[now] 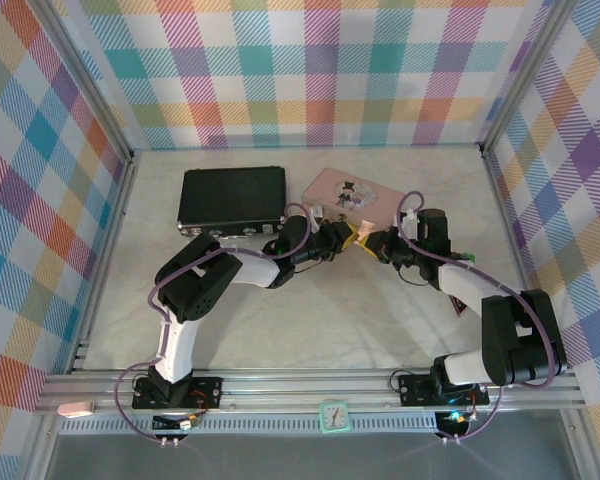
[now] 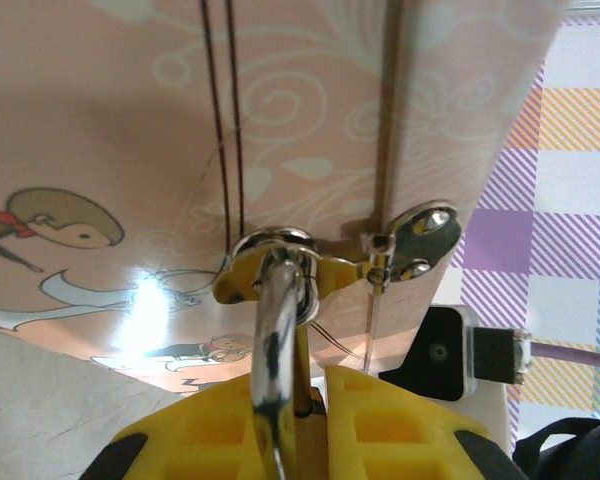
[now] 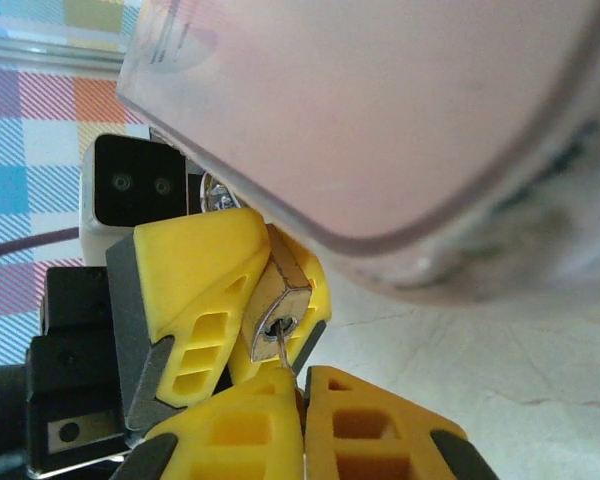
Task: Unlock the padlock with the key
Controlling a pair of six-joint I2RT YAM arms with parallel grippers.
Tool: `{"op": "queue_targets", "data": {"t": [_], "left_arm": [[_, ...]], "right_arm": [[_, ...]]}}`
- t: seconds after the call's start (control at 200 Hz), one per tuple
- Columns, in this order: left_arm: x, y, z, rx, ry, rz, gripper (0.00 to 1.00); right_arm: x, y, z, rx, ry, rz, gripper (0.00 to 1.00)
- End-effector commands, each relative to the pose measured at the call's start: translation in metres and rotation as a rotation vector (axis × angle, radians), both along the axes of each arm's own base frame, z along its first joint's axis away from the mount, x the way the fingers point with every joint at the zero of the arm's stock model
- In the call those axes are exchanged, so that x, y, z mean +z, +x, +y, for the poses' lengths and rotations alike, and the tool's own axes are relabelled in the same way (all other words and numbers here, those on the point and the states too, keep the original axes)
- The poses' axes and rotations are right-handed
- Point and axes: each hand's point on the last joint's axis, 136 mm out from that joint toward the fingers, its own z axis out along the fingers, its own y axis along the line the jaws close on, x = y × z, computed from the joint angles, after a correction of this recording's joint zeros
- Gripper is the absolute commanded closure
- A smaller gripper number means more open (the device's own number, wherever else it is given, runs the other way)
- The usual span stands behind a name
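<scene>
**Thin key may bend**

My left gripper (image 2: 310,405) clamps the padlock (image 3: 290,298) at the pink tin (image 2: 280,120). My right gripper (image 3: 302,420) pinches the key (image 3: 282,352), tip in the keyhole. An off-axis twist could bend it.

Left arm (image 1: 195,288) and right arm (image 1: 508,340): black joint housings, white links, looping purple cables (image 1: 152,300). Left gripper (image 1: 352,237) and right gripper (image 1: 374,243) carry yellow ribbed fingers (image 2: 390,420) on dark grey mounts; a white-and-black wrist camera (image 3: 140,185) sits behind.
</scene>
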Motion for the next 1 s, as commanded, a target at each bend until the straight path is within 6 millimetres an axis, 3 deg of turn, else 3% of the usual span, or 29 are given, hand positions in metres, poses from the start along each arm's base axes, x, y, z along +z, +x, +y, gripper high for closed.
{"op": "queue_targets", "data": {"t": [0.0, 0.105, 0.32, 0.46, 0.775, 0.995], "left_arm": [[0.075, -0.047, -0.031, -0.209, -0.17, -0.184, 1.0], [0.084, -0.048, -0.031, -0.215, -0.196, -0.197, 1.0], [0.094, -0.054, -0.029, -0.245, -0.214, -0.199, 1.0], [0.093, -0.047, -0.024, -0.233, -0.218, -0.181, 1.0], [0.05, -0.004, 0.005, 0.021, -0.066, -0.137, 1.0], [0.044, 0.01, 0.002, 0.07, -0.09, -0.124, 1.0]], "right_arm": [[0.017, 0.003, 0.011, -0.011, 0.107, 0.054, 1.0], [0.009, 0.003, 0.013, 0.011, 0.096, 0.061, 1.0], [0.015, 0.006, 0.018, 0.177, -0.035, -0.16, 1.0], [0.019, 0.002, 0.017, 0.26, -0.1, -0.26, 1.0], [-0.004, -0.018, 0.009, 0.252, -0.116, -0.223, 1.0], [-0.002, -0.034, 0.002, 0.236, -0.127, -0.233, 1.0]]}}
